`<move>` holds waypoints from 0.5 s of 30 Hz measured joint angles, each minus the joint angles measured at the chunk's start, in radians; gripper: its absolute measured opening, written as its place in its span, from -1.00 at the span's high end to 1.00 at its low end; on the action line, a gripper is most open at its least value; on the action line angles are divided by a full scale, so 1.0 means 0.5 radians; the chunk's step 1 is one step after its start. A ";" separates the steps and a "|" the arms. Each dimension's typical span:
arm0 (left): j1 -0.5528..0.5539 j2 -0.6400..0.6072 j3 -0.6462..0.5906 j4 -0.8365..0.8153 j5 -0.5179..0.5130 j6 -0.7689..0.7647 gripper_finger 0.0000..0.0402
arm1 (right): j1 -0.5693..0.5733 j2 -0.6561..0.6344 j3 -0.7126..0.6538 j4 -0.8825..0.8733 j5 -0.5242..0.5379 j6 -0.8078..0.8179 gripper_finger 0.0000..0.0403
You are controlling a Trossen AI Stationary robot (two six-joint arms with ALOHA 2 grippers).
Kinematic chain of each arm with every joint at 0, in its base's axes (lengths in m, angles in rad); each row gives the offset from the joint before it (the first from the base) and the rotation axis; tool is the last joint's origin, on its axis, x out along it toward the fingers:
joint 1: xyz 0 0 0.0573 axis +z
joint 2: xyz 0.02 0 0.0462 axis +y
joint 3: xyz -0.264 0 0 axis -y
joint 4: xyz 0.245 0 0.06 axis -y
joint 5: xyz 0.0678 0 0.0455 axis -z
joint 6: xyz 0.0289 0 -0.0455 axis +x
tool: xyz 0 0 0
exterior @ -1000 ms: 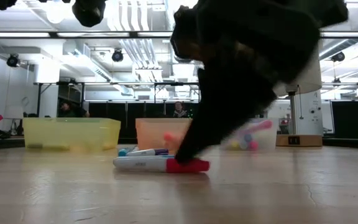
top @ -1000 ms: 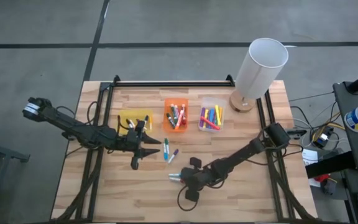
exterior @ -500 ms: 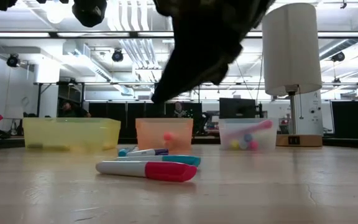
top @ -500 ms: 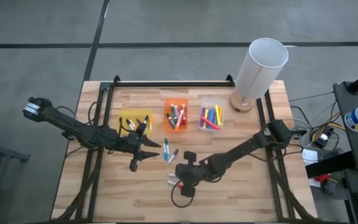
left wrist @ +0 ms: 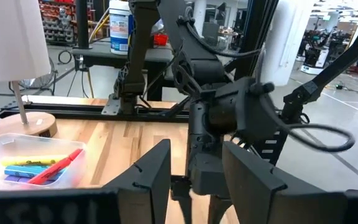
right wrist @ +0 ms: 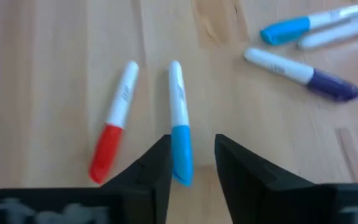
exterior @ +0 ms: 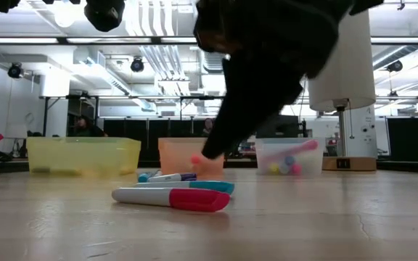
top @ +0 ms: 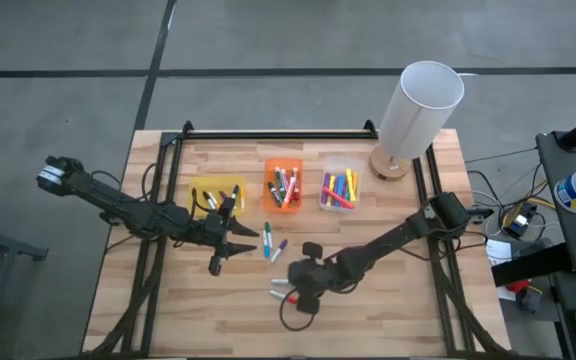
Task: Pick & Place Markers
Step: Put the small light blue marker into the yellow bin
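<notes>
Two white-barrelled markers lie side by side on the wood near the table's near edge: a red-capped marker (right wrist: 112, 124) (exterior: 173, 197) and a blue-capped marker (right wrist: 179, 121) (exterior: 194, 186). My right gripper (right wrist: 192, 143) (top: 293, 288) (exterior: 216, 148) hangs open just above them, its fingers on either side of the blue cap without touching. A purple-capped marker (right wrist: 306, 74) and teal ones (top: 266, 240) lie farther in. My left gripper (top: 240, 247) (left wrist: 194, 155) waits open beside the yellow bin. More markers fill the bins.
A yellow bin (top: 216, 193), an orange bin (top: 283, 185) and a clear bin (top: 340, 187) stand in a row toward the table's far side. A white-shaded lamp (top: 418, 110) stands at the far right corner. Bare wood lies left and right of the loose markers.
My right gripper rose off the red-capped marker, swung toward the table's left, then came back down over the pair. The red-capped marker slid a little toward the table's left and now lies free, with the blue-capped one showing behind it.
</notes>
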 joint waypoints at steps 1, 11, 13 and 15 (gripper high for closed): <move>0.000 0.000 0.000 0.000 0.000 0.000 0.30 | 0.000 0.000 -0.020 0.007 0.000 0.000 0.39; 0.000 0.000 0.000 0.000 0.000 -0.002 0.30 | 0.001 0.122 -0.100 0.237 0.005 -0.010 0.31; 0.000 0.000 0.000 0.000 0.000 -0.002 0.30 | 0.002 0.140 -0.098 0.231 0.005 -0.010 0.33; 0.000 0.000 0.000 0.000 0.000 -0.002 0.30 | 0.002 0.153 -0.096 0.222 0.010 -0.009 0.36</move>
